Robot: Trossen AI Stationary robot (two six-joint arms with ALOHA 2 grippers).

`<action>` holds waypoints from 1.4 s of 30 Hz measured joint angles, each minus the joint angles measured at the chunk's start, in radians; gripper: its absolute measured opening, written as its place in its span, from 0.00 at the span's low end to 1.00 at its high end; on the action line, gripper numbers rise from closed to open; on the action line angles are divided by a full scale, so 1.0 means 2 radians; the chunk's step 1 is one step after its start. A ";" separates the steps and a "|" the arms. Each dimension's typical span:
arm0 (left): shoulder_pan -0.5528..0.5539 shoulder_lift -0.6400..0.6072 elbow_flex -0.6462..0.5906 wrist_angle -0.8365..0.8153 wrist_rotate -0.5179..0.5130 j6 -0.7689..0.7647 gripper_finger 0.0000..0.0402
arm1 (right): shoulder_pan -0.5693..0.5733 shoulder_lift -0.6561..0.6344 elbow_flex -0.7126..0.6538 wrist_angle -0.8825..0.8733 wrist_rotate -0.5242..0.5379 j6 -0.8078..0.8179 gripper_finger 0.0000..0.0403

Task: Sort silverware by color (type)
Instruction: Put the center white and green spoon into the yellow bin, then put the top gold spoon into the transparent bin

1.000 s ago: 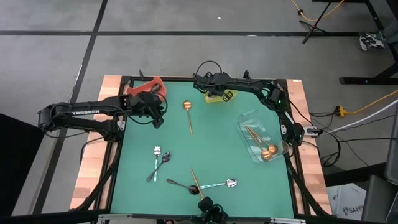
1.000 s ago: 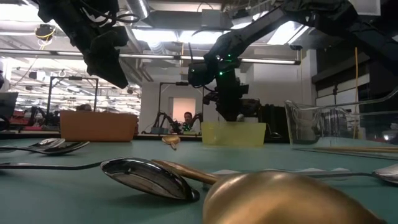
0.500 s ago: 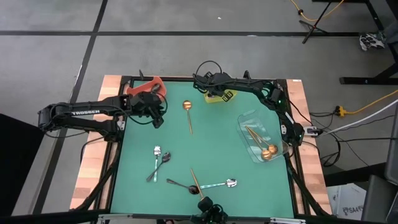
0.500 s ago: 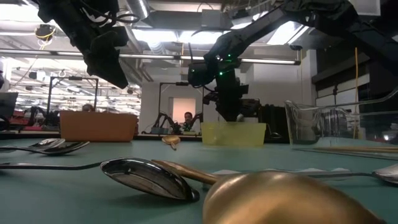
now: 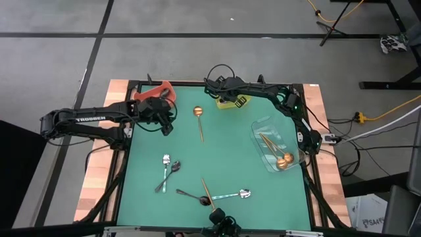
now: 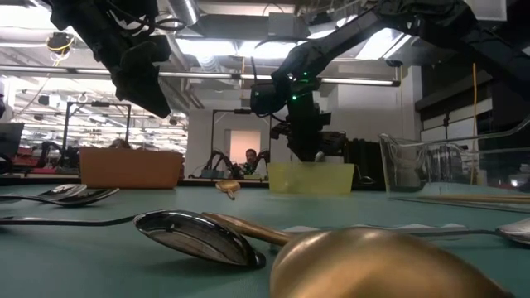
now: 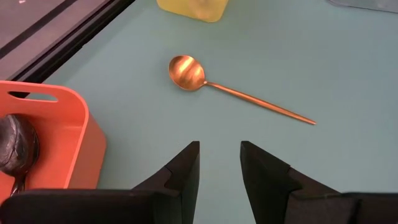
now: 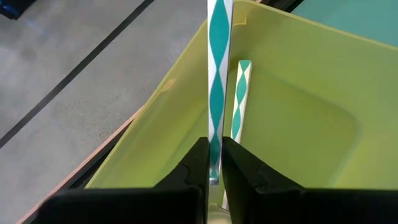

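From above, the left end effector [image 5: 168, 128] hangs spread beside the red bin [image 5: 156, 89], a gold spoon [image 5: 198, 117] lying just ahead on the green counter [image 5: 230, 151]; the right wrist view shows the right end effector [image 8: 214, 163] pinching a silver spoon [image 8: 217, 81] over the yellow bin [image 8: 298, 124].

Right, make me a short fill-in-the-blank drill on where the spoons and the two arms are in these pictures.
1. The right gripper holds a shiny silver spoon upright over the ____ bin.
2. The left gripper's fingers stand ____, with nothing between them.
3. The clear bin holds spoons of the ____ finish.
4. A black spoon lies inside the ____ bin.

Missing words: yellow-green; open; copper-gold; red
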 joint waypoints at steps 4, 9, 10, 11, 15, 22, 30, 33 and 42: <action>0.000 0.000 0.000 0.000 0.000 0.000 0.27 | 0.000 0.000 0.000 -0.001 -0.005 -0.001 0.13; 0.000 0.000 0.000 0.000 0.000 0.000 0.27 | 0.001 0.000 0.000 -0.003 -0.013 -0.001 0.19; 0.000 0.000 0.000 0.000 0.000 0.000 0.27 | 0.001 0.000 0.000 -0.003 -0.013 -0.001 0.20; 0.000 0.000 0.000 0.000 0.000 0.000 0.27 | 0.001 0.000 0.000 -0.003 -0.013 -0.001 0.20; 0.000 0.000 0.000 0.000 0.000 0.000 0.27 | 0.001 0.000 0.000 -0.004 -0.013 -0.001 0.20; 0.000 0.000 0.000 0.000 0.000 0.000 0.27 | 0.001 0.000 0.000 -0.004 -0.005 -0.014 0.20; 0.000 0.000 0.000 0.000 0.000 0.000 0.27 | 0.001 0.000 0.000 -0.004 0.000 -0.054 0.20; 0.000 0.000 0.000 0.000 0.000 0.000 0.27 | 0.002 0.000 0.000 -0.004 0.000 -0.054 0.20; 0.000 0.000 0.000 0.000 0.000 0.000 0.27 | 0.002 0.000 0.000 -0.004 0.000 -0.054 0.20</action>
